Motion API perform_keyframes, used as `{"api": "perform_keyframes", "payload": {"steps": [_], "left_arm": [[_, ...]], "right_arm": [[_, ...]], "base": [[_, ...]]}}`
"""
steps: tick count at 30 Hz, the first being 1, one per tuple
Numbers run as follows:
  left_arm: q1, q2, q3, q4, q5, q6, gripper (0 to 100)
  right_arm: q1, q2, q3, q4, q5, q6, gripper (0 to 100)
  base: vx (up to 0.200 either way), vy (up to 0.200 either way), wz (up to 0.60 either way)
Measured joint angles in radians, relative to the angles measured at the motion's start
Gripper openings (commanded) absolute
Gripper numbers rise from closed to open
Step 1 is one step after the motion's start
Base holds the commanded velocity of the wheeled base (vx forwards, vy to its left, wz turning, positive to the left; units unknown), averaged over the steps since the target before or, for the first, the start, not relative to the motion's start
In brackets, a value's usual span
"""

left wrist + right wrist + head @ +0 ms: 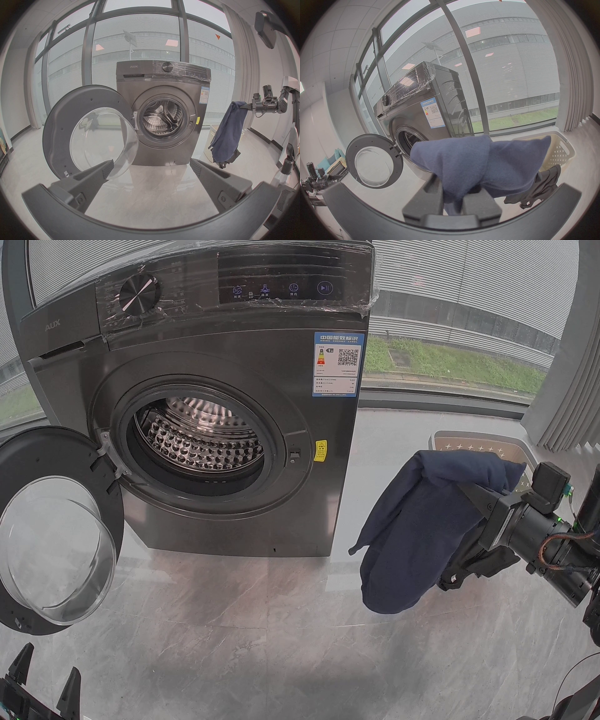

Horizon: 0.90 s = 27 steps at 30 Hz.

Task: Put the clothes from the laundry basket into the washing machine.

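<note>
Navy cloth, a garment (pixel 419 527), hangs clenched in my right gripper (pixel 453 200), in the air right of the washing machine (pixel 206 365) and in front of the laundry basket (pixel 475 443); its long axis runs vertical, loose end pointing at the floor (pixel 281 627). The machine's door (pixel 56 534) stands swung open; my left gripper (pixel 151 164) sits low, fingers spread, holding nothing.

Laundry basket (pixel 478 441) at far right, we saw only its rim behind the navy garment (pixel 419 527), right gripper (pixel 453 200) tips lost to us under that cloth, black garment (pixel 540 187) half covered, left gripper (pixel 50 674) cut off at the near edge.
</note>
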<state>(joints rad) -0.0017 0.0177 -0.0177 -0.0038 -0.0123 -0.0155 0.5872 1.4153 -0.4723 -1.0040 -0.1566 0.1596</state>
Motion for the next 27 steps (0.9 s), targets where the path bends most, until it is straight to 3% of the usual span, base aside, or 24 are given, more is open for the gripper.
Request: {"api": "perform_keyframes", "payload": {"steps": [19,27], "left_arm": [[0.0,0.0,0.0,0.0,0.0,-0.001,100],[0.0,0.0,0.0,0.0,0.0,-0.001,100]], "right_arm": [[0.0,0.001,0.0,0.0,0.005,0.001,0],[0.0,0.002,0.0,-0.001,0.005,0.002,0]], "base": [[0.0,0.189,0.0],[0.0,0.0,0.0]]}}
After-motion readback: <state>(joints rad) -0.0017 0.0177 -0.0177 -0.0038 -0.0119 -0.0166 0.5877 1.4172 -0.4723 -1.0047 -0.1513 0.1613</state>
